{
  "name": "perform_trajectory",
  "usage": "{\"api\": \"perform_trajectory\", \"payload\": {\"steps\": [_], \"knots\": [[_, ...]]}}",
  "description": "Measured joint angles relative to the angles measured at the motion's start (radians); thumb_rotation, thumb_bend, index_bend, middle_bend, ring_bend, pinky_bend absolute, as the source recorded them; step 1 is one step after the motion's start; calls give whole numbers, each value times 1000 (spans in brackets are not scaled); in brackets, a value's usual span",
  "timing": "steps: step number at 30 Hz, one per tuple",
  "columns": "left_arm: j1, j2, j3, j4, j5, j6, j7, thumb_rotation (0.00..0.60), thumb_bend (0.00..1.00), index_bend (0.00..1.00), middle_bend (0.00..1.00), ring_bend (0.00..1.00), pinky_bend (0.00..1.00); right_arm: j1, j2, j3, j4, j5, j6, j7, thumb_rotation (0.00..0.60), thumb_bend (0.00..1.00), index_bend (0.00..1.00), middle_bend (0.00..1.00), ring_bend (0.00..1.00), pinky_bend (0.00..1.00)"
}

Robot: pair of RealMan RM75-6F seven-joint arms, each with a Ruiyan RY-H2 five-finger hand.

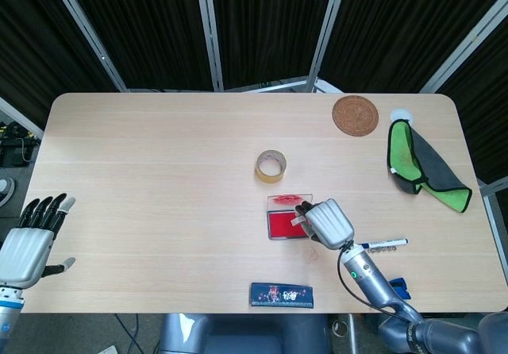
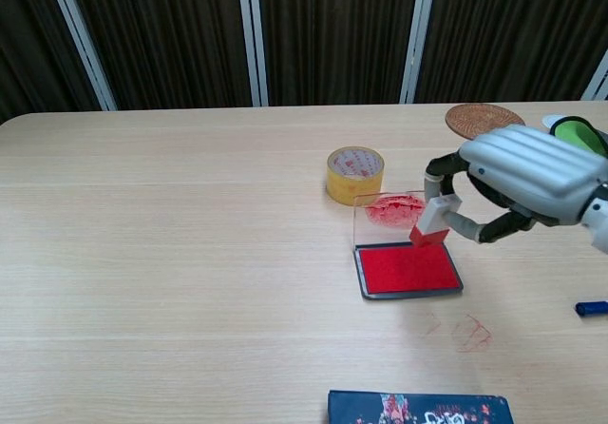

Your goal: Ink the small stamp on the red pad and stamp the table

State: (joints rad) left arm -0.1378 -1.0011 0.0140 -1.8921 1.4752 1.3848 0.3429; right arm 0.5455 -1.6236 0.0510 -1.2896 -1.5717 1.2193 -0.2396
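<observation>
My right hand (image 2: pixel 525 181) pinches the small white stamp (image 2: pixel 435 218) and holds it in the air, tilted, its red-inked face just above the far right corner of the red ink pad (image 2: pixel 407 268). The pad's clear lid (image 2: pixel 387 211) stands open behind it, smeared red. In the head view the right hand (image 1: pixel 329 221) sits at the pad's (image 1: pixel 280 225) right edge and hides most of the stamp. Faint red stamp marks (image 2: pixel 469 330) show on the table in front of the pad. My left hand (image 1: pixel 30 239) is open, fingers spread, at the table's near left edge.
A roll of yellow tape (image 1: pixel 271 166) lies just behind the pad. A marker (image 1: pixel 382 245) and a blue object (image 1: pixel 394 288) lie to the right of my right hand. A dark printed box (image 1: pixel 282 294) sits at the near edge. A woven coaster (image 1: pixel 355 116) and green-grey cloth (image 1: pixel 417 162) are far right.
</observation>
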Motion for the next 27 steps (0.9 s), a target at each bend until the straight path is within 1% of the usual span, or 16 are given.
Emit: {"api": "perform_trajectory", "payload": {"steps": [5, 7, 11, 19, 27], "knots": [[1, -1, 2, -2, 6, 2, 2, 600, 0, 0, 0, 0, 0, -27, 30, -49, -15, -27, 12, 3, 600, 606, 596, 556, 778, 980], [1, -2, 3, -2, 6, 1, 5, 600, 0, 0, 0, 0, 0, -39, 31, -71, -6, -38, 14, 10, 600, 606, 596, 556, 778, 980], [0, -5, 4, -3, 7, -1, 12, 600, 0, 0, 0, 0, 0, -53, 17, -97, 24, -56, 17, 23, 600, 607, 596, 556, 778, 979], [2, -6, 2, -4, 4, 2, 13, 600, 0, 0, 0, 0, 0, -70, -31, -125, 103, -80, 20, 46, 600, 606, 596, 556, 778, 980], [3, -4, 3, -3, 3, 2, 10, 600, 0, 0, 0, 0, 0, -78, -56, -131, 148, -88, 16, 51, 600, 599, 579, 556, 778, 980]]}}
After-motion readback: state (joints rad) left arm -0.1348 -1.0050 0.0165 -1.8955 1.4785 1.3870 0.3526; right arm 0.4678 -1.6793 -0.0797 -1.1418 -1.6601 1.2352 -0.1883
